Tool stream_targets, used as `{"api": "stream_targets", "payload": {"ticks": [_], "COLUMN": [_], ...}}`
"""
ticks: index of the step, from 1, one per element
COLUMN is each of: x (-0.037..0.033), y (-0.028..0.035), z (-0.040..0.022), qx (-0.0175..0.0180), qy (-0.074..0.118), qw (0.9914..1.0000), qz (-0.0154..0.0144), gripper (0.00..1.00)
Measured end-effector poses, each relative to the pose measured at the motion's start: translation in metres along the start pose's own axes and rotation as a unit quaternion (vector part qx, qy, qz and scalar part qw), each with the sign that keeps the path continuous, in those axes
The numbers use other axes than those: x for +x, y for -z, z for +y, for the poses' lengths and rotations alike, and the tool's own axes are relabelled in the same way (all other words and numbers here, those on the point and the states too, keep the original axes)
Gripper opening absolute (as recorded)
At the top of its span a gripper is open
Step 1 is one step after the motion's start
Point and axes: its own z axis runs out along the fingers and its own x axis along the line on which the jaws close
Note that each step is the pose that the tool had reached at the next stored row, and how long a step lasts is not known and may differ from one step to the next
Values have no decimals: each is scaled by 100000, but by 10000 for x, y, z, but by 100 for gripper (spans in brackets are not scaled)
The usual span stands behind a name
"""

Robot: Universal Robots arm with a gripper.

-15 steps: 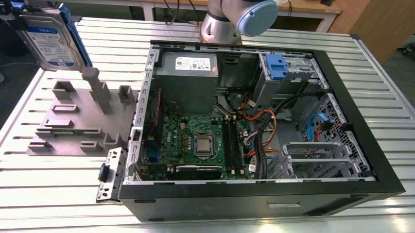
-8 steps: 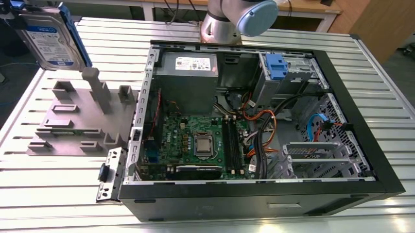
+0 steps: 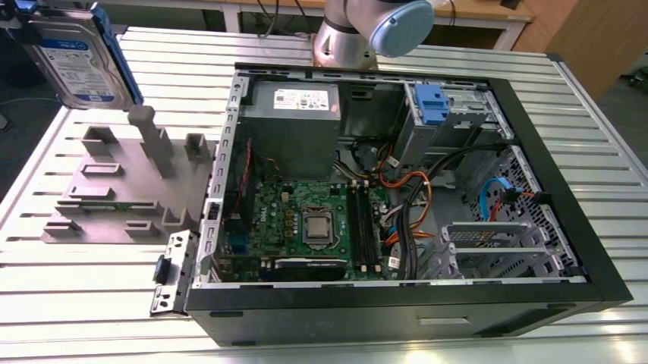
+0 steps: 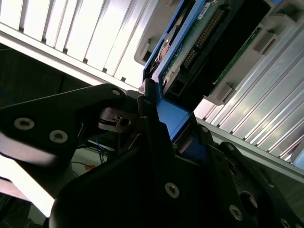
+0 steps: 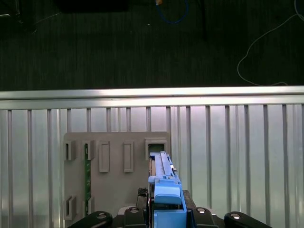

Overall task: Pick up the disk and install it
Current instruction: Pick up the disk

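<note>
Gripper (image 5: 167,216): fingers are clamping narrowly on the blue bracket of the disk (image 3: 79,54). Disk is hanging upright above the grey fixture (image 3: 111,189), beside the open computer case (image 3: 405,315). Its white-and-blue label is facing the exterior view, print illegible

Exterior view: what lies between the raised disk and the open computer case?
A grey slotted fixture on the table lies between the disk and the computer case, as the exterior view shows.
</note>
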Motion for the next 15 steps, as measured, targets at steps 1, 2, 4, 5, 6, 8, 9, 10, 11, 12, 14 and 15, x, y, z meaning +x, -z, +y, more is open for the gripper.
{"api": "stream_targets", "payload": {"ticks": [1, 2, 4, 5, 6, 8, 9, 10, 11, 12, 14, 15], "x": [0, 0, 0, 0, 0, 0, -1, -1, 0, -1, -1, -1], "y": [3, 5, 10, 12, 15, 19, 21, 23, 25, 27, 31, 33], "z": [0, 0, 0, 0, 0, 0, 0, 0, 0, 0, 0, 0], "qx": [-6, -2, -1, -3, -1, -1, 1, -1, 0, -2, 1, 0], "qy": [0, 1, 1, 2, 0, 1, 0, 1, 2, 1, 2, 1], "qw": [100000, 100000, 100000, 100000, 100000, 100000, 100000, 100000, 100000, 100000, 100000, 100000], "qz": [2, 1, 0, 0, 0, 0, -1, -1, -1, 0, -2, -1], "gripper": [36, 36, 36, 36, 36, 36, 36, 36, 36, 36, 36, 36]}}
